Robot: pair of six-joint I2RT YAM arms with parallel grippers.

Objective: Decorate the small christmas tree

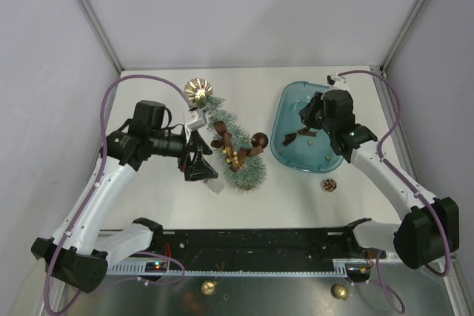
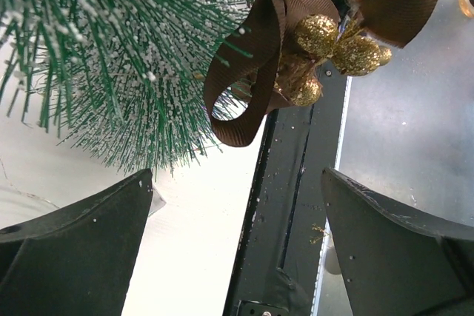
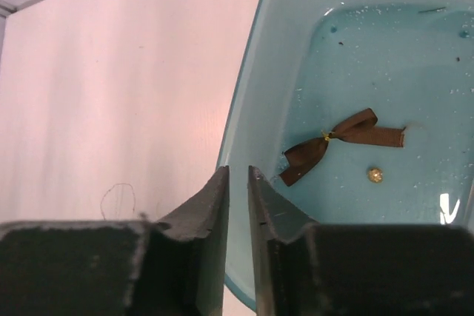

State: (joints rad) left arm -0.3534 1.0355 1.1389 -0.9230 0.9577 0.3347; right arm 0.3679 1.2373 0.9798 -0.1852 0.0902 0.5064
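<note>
The small christmas tree lies on its side on the white table, tip toward the back. A gold ornament sits at its tip. A brown bow, gold glitter balls and a brown ball lie on it. My left gripper is open and empty just left of the tree's wide end. In the left wrist view the bristles, brown ribbon and gold balls are above my open gripper. My right gripper hovers over the blue tray, shut and empty.
The tray holds a brown bow and a small gold ball. A gold-brown ornament lies on the table in front of the tray. Two gold ornaments lie on the ledge below the black rail.
</note>
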